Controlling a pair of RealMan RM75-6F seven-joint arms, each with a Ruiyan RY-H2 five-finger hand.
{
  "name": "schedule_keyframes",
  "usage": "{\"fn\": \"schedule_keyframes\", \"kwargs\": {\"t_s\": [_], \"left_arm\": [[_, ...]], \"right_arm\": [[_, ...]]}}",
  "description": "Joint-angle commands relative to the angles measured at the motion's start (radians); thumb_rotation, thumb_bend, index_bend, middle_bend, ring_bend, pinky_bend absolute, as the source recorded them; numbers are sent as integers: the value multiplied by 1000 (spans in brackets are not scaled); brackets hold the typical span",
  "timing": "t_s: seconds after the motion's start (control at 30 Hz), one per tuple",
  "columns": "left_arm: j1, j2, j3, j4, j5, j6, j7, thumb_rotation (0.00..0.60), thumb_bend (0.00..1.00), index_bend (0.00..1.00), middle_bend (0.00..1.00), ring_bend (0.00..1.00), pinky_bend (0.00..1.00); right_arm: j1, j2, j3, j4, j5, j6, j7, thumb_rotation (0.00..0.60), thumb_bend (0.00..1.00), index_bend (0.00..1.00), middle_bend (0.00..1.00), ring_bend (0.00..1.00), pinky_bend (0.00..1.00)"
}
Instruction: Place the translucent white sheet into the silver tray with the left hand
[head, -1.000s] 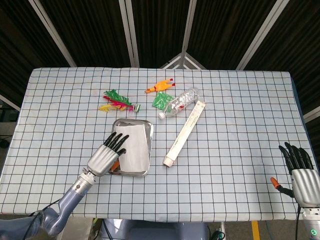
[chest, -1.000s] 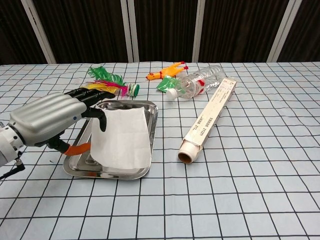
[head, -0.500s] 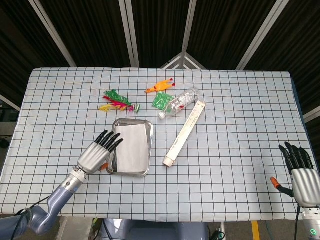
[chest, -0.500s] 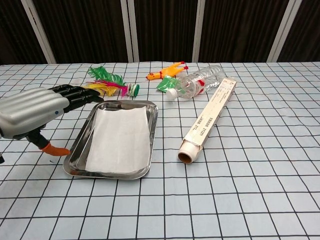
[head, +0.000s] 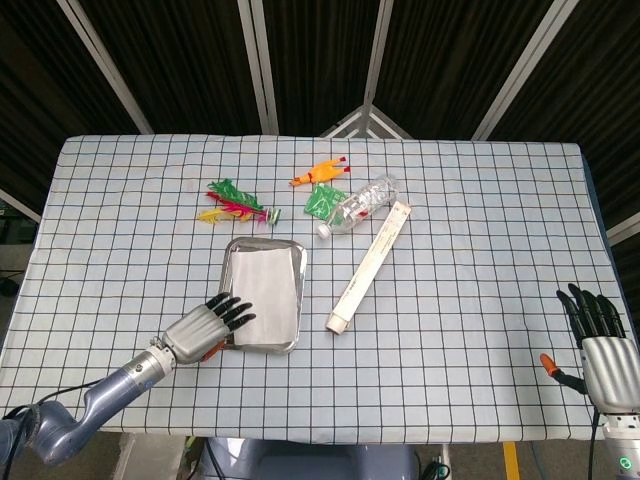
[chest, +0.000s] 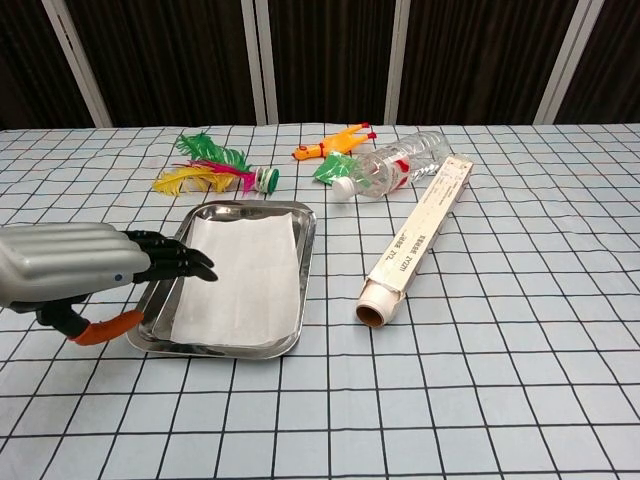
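The translucent white sheet (head: 261, 293) (chest: 245, 277) lies flat inside the silver tray (head: 297, 297) (chest: 307, 252) near the table's middle left. My left hand (head: 203, 327) (chest: 85, 275) hovers at the tray's near left corner, fingers stretched out flat and apart, holding nothing; its dark fingertips (chest: 186, 264) reach over the tray's left rim. My right hand (head: 603, 343) stays at the table's front right edge, fingers spread and empty; the chest view does not show it.
A long cardboard roll box (head: 368, 266) (chest: 418, 238) lies right of the tray. Behind it are a plastic bottle (head: 358, 205) (chest: 393, 165), a green wrapper (head: 322, 201), an orange rubber chicken (head: 321, 172) (chest: 332, 141) and a feather shuttlecock (head: 235, 203) (chest: 213, 169).
My left hand let go of the sheet, which dropped flat into the tray. The hand then drew back toward the near left corner and lowered, fingers flattened.
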Motion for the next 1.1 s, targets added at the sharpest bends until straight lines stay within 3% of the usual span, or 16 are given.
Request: {"fn": "schedule_keyframes", "kwargs": {"t_s": [0.03,0.6,1.1], "left_arm": [[-21,-9,-6,-31,-28,-32,47,600,660,0,0,0,0],[-69,-68,-22,-67,-183,-100,256,600,660,0,0,0,0],[-86,-86,6,-60,-264,-103,331,600,660,0,0,0,0]], "right_arm": [[0,0,0,0,0,-1,0,600,290,0,0,0,41],[-2,3,-1,3,-4,5,13,600,290,0,0,0,41],[-2,4,0,2,-3,4,15,600,290,0,0,0,41]]}}
